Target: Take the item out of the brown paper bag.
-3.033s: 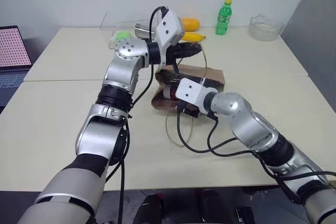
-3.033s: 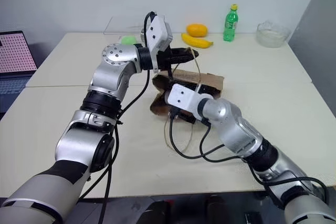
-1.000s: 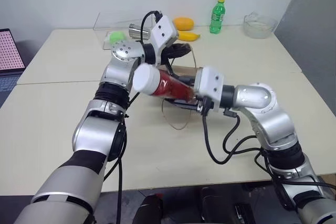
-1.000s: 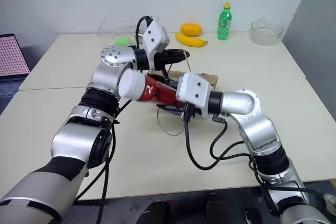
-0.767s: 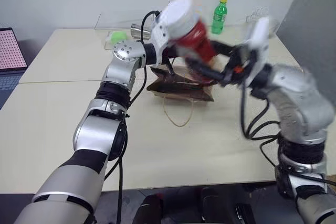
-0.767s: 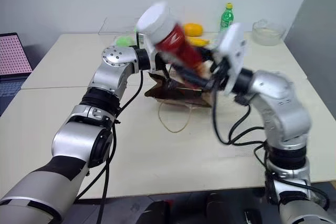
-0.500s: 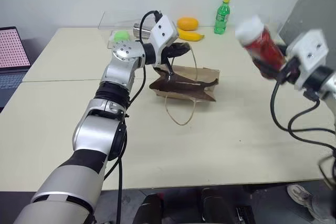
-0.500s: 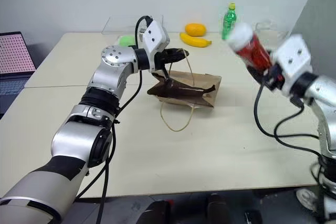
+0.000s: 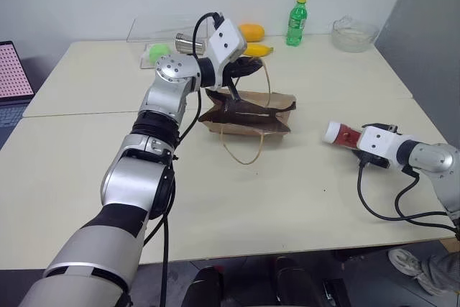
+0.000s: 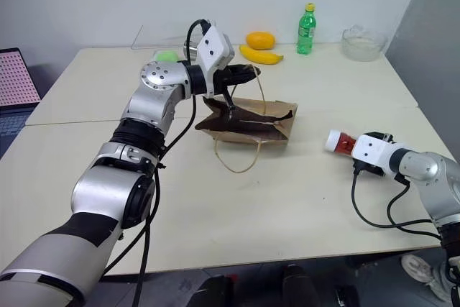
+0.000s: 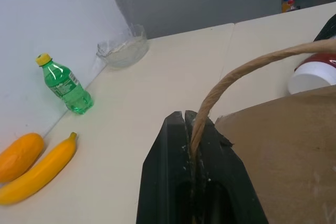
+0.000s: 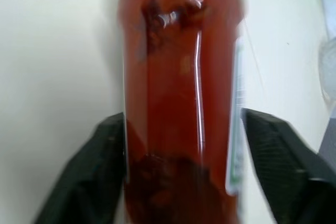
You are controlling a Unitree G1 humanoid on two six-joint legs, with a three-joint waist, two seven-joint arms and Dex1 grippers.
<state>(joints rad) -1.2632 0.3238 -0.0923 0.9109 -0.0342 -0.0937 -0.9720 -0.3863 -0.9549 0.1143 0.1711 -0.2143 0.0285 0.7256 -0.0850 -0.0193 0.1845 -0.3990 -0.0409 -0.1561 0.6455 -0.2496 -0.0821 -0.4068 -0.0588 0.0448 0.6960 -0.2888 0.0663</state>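
Brown crinkled kraft paper bag (image 9: 248, 113) with thin tan loop handles lies near the middle of the pale worktop (image 9: 79, 163), and the small dark red glossy bottle with a white cap (image 9: 340, 134) is well to the right of it, lying on its side on the worktop surface. The right pincer (image 12: 181, 177) has its black fingers (image 12: 94, 177) standing apart on either side of the bottle, no longer pressing its sides as far as the wrist view shows. The left pincer (image 11: 191, 145) is closed on one tan loop handle (image 11: 247, 69) of the bag, held up above the bag's mouth.

Judged from this, the step in hand is the release: the bottle is already out and set down. The next move calls for drawing the right pincer back along the bottle's length without rolling it (a round bottle on its side rolls easily), then letting go of the handle.

A few seconds ago the bottle was clamped in the right pincer just above the bag; half a second ago it was carried high at the right. The bag and left arm have stayed put.
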